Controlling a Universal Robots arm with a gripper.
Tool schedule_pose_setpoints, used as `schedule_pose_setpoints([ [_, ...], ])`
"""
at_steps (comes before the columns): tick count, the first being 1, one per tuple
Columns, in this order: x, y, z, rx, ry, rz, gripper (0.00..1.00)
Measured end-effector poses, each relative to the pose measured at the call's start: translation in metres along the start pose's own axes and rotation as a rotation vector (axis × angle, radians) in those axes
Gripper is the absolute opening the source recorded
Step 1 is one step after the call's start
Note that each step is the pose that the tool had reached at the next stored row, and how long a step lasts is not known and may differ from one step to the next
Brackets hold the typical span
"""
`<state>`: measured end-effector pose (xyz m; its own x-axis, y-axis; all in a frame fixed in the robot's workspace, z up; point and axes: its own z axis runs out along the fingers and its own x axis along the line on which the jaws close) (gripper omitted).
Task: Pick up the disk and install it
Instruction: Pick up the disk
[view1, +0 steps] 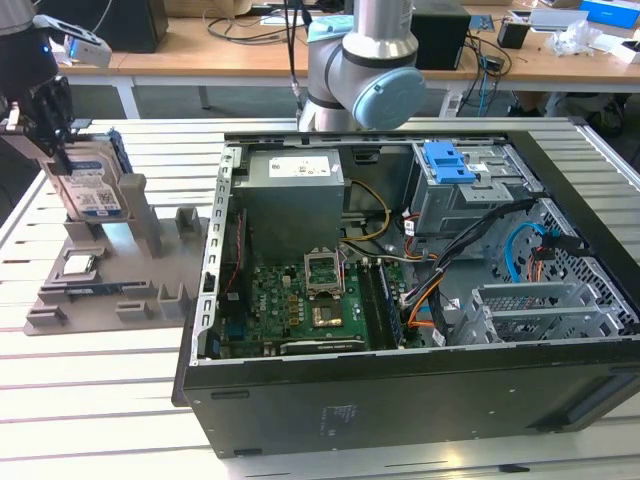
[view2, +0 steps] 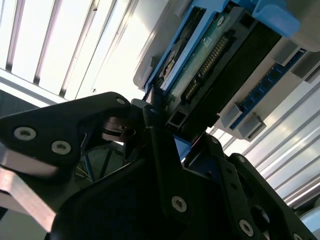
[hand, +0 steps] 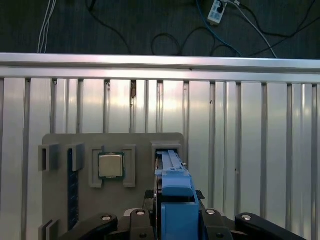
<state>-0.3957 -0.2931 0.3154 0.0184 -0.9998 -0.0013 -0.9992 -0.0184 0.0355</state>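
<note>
The claw (view1: 55, 148) looks clenched on the top edge of the disk (view1: 95, 192), which stands upright in the grey stand (view1: 145, 215) on the worktop (view1: 100, 385), presumably so that edge can be pinched.

Looks like bare silver metal on the disk (view1: 82, 178) with a slick paper label (view1: 97, 201), smooth blue plastic carrier (hand: 176, 192) round it. Matt black on the gripper (view1: 55, 150), matt grey plastic for the holder (view1: 150, 262), ribbed shiny aluminium for the bench (view1: 100, 400).
</note>
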Motion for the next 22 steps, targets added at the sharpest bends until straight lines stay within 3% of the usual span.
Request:
schedule_pose_setpoints([
  [15,-0.0004,0.001,-0.0281,0.0001,0.0,0.0,0.36],
  [22,-0.0007,0.0017,-0.05,0.0001,-0.0001,0.0,0.36],
])
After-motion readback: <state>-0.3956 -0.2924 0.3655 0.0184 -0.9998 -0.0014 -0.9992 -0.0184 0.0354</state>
